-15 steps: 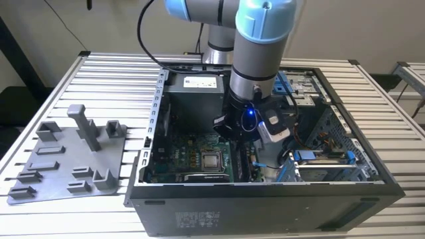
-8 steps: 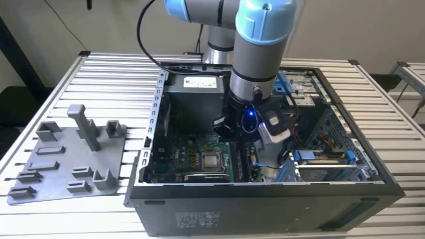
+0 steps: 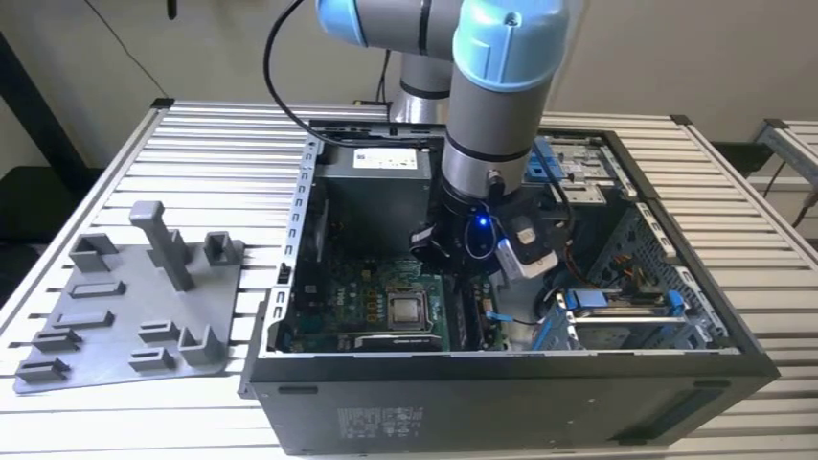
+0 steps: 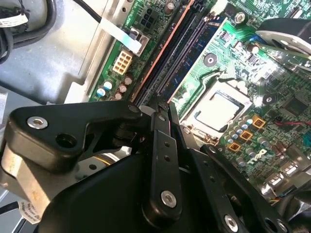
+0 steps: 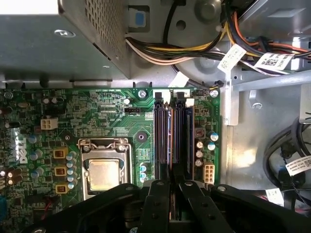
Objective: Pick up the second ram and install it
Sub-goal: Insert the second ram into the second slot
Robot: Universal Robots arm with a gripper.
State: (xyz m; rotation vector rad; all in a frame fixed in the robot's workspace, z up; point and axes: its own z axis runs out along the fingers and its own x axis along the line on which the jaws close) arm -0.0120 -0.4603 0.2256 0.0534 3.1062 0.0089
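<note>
Four long memory slots (image 5: 172, 136) run side by side on the green motherboard (image 5: 97, 116), and we read the job as turning on how the pincer (image 5: 171, 187) lines up with them. In the first wrist view its two black fingers (image 5: 158, 204) stand nearly together, right over the near end of the slots, with a thin dark edge between them. We take that edge for the second ram (image 5: 171, 177), clamped upright, its long axis lying along the slots and not across them. In the second wrist view the same strip (image 4: 160, 104) meets the slot bank at the fingertips, though we cannot tell whether it is seated or only touching.

One arm does the work, reaching down into the open computer case (image 3: 294, 287), which lies on a ribbed metal counter (image 3: 217, 144). Beside the slots sits the square, shiny CPU socket (image 5: 104, 170) in its steel frame. A grey plastic fixture plate (image 3: 128, 316) with upright posts lies well apart, toward the exterior view's left.
</note>
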